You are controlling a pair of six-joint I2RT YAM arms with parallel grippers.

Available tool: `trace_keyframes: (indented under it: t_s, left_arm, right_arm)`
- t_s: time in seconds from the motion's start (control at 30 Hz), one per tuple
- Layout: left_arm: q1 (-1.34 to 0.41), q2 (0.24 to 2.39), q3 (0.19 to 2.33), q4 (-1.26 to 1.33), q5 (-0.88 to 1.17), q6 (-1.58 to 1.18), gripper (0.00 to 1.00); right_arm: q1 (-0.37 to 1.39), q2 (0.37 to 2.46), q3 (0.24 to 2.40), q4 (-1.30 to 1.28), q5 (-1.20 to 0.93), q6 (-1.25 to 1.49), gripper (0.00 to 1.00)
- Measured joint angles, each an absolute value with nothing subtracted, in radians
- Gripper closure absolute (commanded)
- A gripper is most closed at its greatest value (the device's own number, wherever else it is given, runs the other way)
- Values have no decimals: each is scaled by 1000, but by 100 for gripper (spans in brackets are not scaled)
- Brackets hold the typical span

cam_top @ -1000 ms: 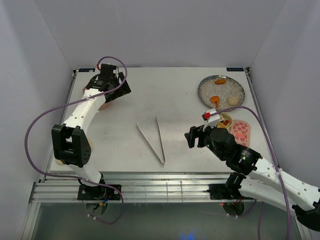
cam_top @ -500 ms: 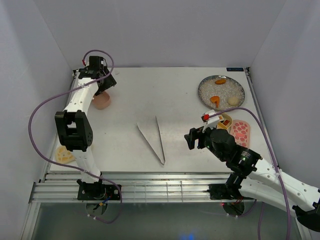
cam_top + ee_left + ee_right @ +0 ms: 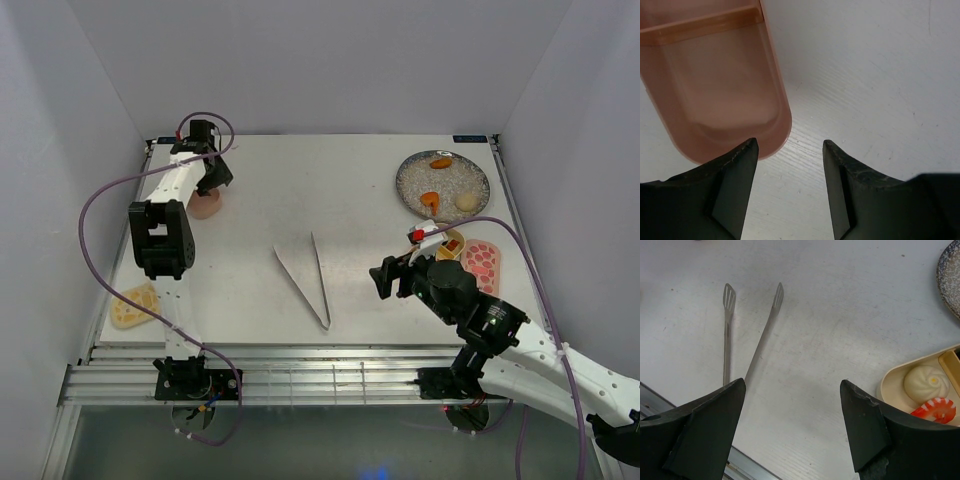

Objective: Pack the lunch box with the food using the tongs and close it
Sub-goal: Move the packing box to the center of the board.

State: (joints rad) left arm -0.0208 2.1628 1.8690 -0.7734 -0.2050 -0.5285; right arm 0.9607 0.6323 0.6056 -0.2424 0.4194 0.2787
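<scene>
Left wrist view: left gripper (image 3: 789,145) open and empty by the pink tray (image 3: 720,85) near the table's (image 3: 350,190) far-left corner, right gripper (image 3: 792,384) wide too, so a missed pinch could shove it off.

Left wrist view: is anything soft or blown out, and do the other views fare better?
Left wrist: pink tray slightly soft, table grain crisp, left pincer near-black. Right wrist: tongs and bun sharp, no glare. Top external: even light, faint shadows.
</scene>
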Motion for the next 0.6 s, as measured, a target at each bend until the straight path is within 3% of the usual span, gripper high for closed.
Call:
trace_keyframes:
  t_s: [0.6]
  left_arm:
    - [1, 2286, 1946, -763, -234, -477, 39]
  right_arm:
    - [961, 656, 581, -225, 419, 277, 18]
